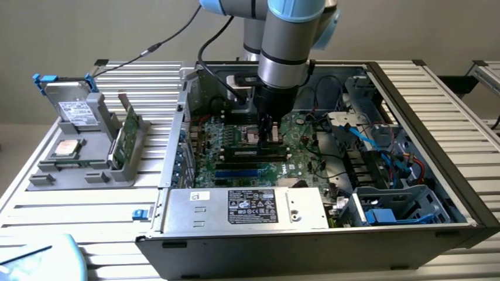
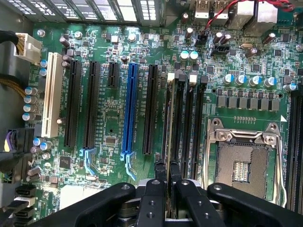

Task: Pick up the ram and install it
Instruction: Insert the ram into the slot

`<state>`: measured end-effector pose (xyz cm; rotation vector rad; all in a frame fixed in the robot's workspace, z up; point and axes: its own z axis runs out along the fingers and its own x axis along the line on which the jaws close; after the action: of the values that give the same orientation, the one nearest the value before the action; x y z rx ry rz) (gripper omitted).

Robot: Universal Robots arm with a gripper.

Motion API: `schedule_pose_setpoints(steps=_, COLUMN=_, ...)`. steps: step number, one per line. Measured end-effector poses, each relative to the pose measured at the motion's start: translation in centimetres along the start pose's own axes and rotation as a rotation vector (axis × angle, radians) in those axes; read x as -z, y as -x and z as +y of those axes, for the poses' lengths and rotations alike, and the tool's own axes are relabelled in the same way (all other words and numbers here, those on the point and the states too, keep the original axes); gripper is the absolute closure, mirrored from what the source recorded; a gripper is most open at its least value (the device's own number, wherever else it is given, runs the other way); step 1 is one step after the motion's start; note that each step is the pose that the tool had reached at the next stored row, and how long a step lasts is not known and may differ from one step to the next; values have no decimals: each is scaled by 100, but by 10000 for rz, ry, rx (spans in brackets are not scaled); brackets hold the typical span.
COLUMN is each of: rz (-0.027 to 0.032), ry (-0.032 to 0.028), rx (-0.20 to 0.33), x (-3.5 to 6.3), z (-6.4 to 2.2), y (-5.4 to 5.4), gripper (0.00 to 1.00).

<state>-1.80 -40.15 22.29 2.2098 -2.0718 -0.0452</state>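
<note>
Pincer: gripper [image 1: 272, 134] narrow, fingers [image 2: 160, 177] pinched on the top edge of the ram [image 2: 167, 118].
Ram: stood on edge along a memory slot, with black neighbouring slots just beside it.
Clearance: processor socket [image 2: 239, 161] near on one side, blue slot [image 2: 130, 113] on the other.
Surroundings: open computer case [image 1: 312, 252] sat on a slatted table [image 1: 86, 211].

My matt black tool [image 2: 168, 171], my silver-grey and pale blue arm [image 1: 283, 52], the dark ram [image 2: 169, 118] seen edge-on, green motherboard [image 2: 113, 123] speckled with silver-topped capacitors [image 2: 242, 79], one bright blue slot [image 2: 130, 109], one cream-white slot [image 2: 51, 94], black slots [image 2: 73, 104], red wire [image 2: 222, 12], ribbed silver table [image 1: 78, 205].
</note>
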Motion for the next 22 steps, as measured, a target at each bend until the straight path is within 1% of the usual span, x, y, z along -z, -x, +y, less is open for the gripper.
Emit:
schedule_pose_setpoints(steps=11, rz=0, ry=0, rx=1, x=-16, z=-2, y=1, gripper=86)
schedule_pose_setpoints(steps=22, rz=2, ry=1, rx=-6, x=9, z=7, y=-5, gripper=86)
